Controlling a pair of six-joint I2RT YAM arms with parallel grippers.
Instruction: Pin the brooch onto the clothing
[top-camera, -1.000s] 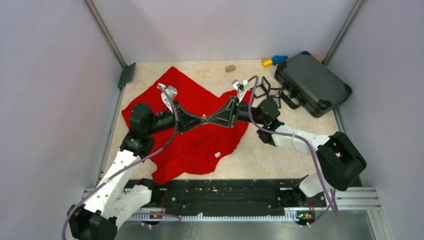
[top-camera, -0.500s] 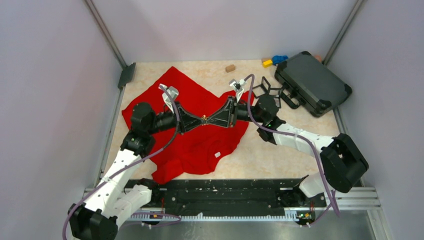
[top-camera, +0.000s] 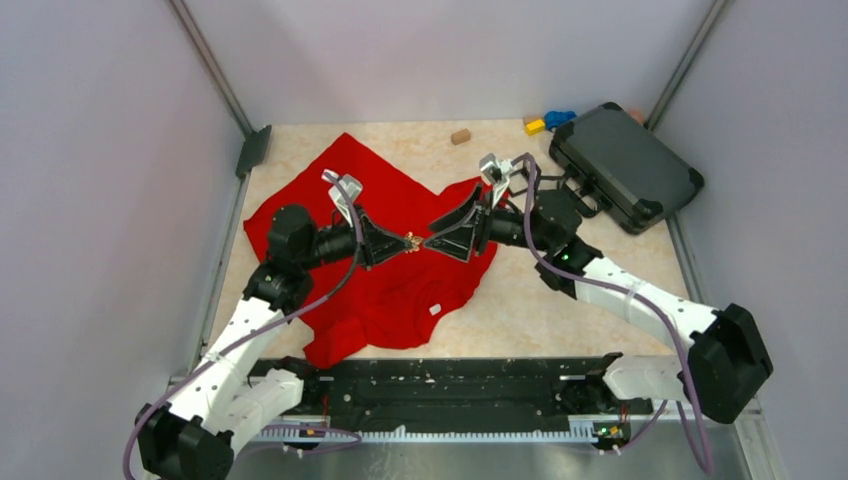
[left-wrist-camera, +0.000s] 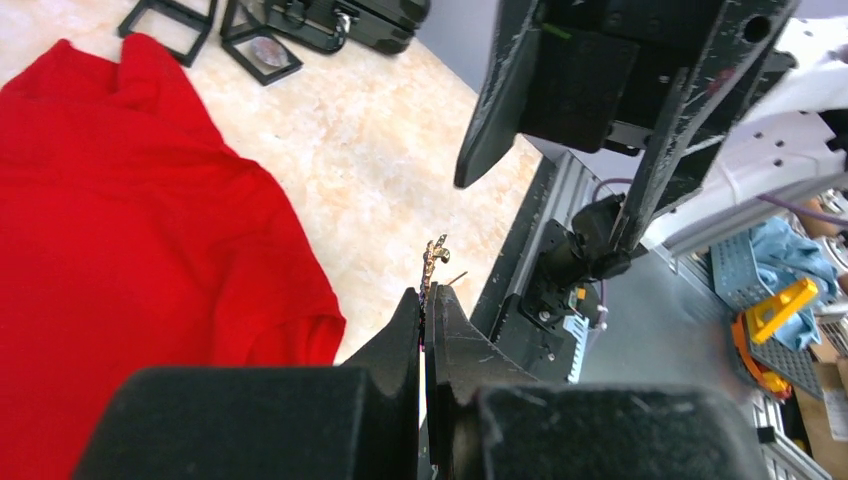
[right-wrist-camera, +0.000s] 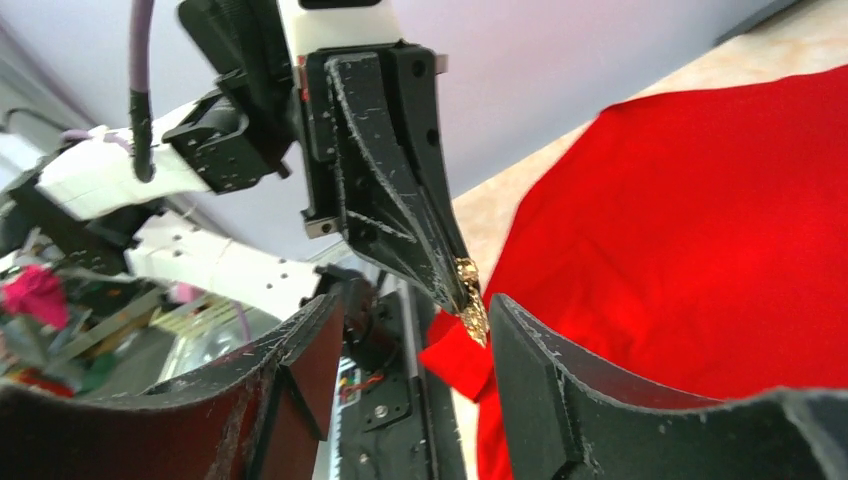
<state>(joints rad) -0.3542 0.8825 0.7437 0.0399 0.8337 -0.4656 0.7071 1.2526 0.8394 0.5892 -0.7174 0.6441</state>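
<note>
Top external view: the table (top-camera: 530, 305) is the biggest thing, beige stone-look top. On its left half lies the clothing (top-camera: 385, 290), red, rumpled, spread flat w/ a small white tag (top-camera: 436, 309) near the front hem. A black case (top-camera: 622, 165) sits at the far right corner, well apart from the cloth.

Both arms meet above the middle of the clothing. The left gripper (top-camera: 402, 243) has its jaws pressed together, pinching the brooch (left-wrist-camera: 434, 265), a thin gold piece sticking up past the fingertips, held in the air and not on the fabric. The right gripper (top-camera: 432, 235) stands spread, one finger on each side of the brooch. In the right wrist view the brooch (right-wrist-camera: 470, 302) sits just beside one finger; contact can't be told.

Step in hand, probably: readying or re-gripping the brooch between the two grippers, before pinning. The clasp's state is too small to read.

Next move likely calls for the pin open and aimed down, then a lowering to the cloth, w/ the right gripper free to hold fabric taut or bunch a fold.
</note>
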